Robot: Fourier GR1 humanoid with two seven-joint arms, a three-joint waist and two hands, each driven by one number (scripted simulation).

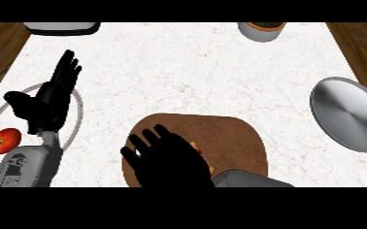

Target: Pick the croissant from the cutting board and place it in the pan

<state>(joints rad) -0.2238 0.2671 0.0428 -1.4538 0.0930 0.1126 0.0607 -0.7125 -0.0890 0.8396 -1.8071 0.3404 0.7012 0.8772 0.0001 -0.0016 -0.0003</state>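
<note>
Fingers (154, 138) of the right hand (172, 162) lie straight and spread, released, grasping nothing that shows. The palm covers most of the croissant (195, 149), and only a small orange-brown edge peeks out at the hand's right side. Whether the hand touches it cannot be told. The croissant sits on the brown cutting board (240, 136), near the front of the counter (193, 73). It is likely light, soft and flaky, so a pinch at its tips would crush it or shed crumbs; the thick middle, taken across its width, seems the safest hold. The pan (344, 111) lies well apart at the right edge. The left hand (50, 102) rests open, fingers up, at the left, over the rim of a plate (79, 109) near a tomato (8, 139).
</note>
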